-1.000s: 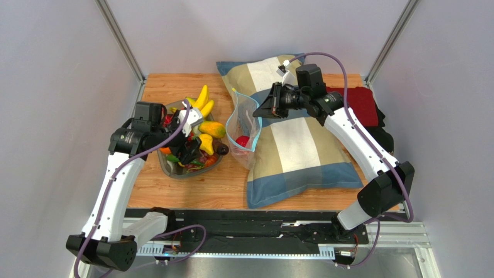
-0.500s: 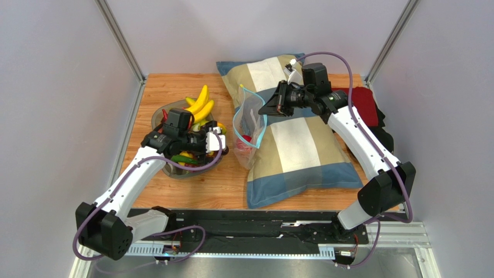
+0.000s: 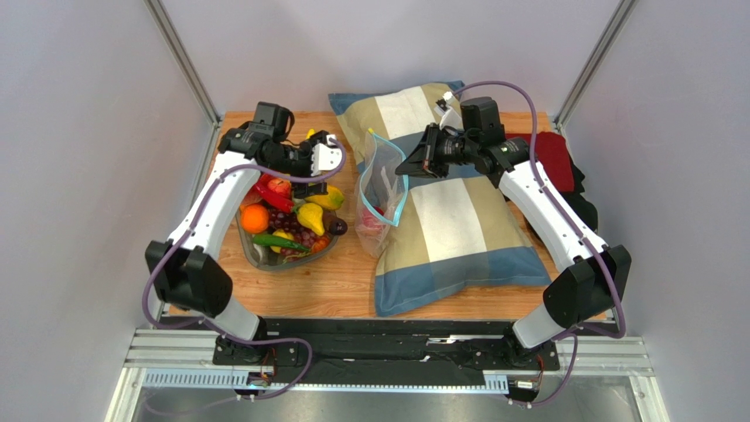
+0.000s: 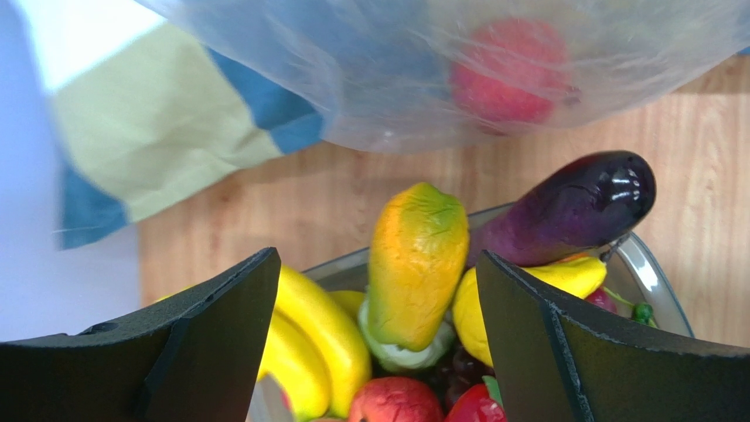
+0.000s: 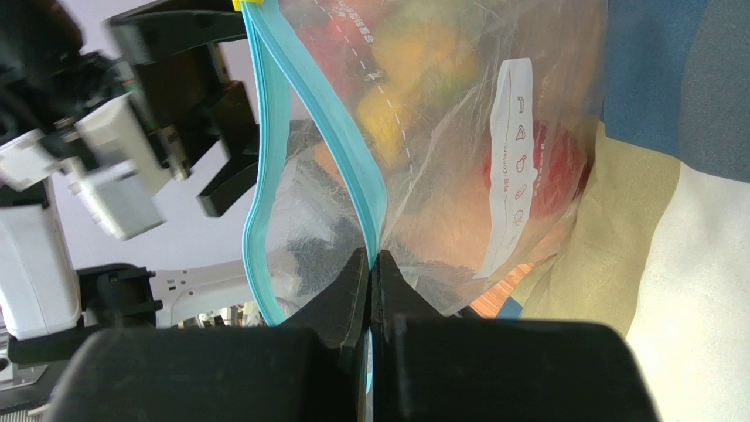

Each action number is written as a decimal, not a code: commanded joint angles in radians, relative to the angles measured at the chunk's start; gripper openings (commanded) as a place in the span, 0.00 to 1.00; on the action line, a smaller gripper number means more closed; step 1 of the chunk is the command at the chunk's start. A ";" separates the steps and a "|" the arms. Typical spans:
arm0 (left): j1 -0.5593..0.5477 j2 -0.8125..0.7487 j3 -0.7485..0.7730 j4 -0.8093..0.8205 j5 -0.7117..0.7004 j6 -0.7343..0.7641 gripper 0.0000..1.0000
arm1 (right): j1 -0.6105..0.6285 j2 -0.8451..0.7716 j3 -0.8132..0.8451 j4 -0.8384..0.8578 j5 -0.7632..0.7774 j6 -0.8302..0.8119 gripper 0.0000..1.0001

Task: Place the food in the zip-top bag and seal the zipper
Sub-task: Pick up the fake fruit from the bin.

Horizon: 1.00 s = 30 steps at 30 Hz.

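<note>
Gripping the zipper (image 5: pixel 356 176) at its fold, the right tool (image 5: pixel 370 264) was clamped shut, the zip-top bag (image 3: pixel 378 180) hanging open just ahead of it, against the pillow (image 3: pixel 449 220). The left tool (image 4: pixel 374 264) stood spread wide over the dish (image 3: pixel 251 257), food (image 3: pixel 282 215) directly beneath, the bag just beyond across a narrow strip of tabletop (image 3: pixel 290 286). Bag contents showed blurred.

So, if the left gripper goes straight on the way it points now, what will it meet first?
Most likely the yellow-orange fruit in the dish, centred between the fingers of the open left gripper. The bag hangs farther on; depth is unclear.
</note>
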 commanded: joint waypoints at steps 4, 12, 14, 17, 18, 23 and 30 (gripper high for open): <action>-0.029 0.156 0.104 -0.158 -0.040 0.046 0.92 | -0.007 -0.031 -0.011 0.029 -0.016 -0.002 0.00; -0.059 0.255 0.120 -0.108 -0.121 0.035 0.92 | -0.013 -0.020 -0.006 0.032 -0.022 0.012 0.00; -0.061 0.271 0.123 -0.109 -0.143 0.044 0.92 | -0.013 -0.020 -0.005 0.031 -0.022 0.012 0.00; -0.062 0.292 0.126 -0.112 -0.164 0.058 0.92 | -0.016 -0.014 -0.005 0.032 -0.023 0.014 0.00; -0.061 0.301 0.127 -0.114 -0.169 0.062 0.92 | -0.016 -0.014 -0.006 0.034 -0.023 0.014 0.00; -0.061 0.330 0.144 -0.147 -0.181 0.078 0.90 | -0.016 -0.008 -0.006 0.037 -0.023 0.017 0.00; -0.061 0.289 0.198 -0.213 -0.115 0.067 0.56 | -0.016 0.011 0.001 0.042 -0.037 0.024 0.00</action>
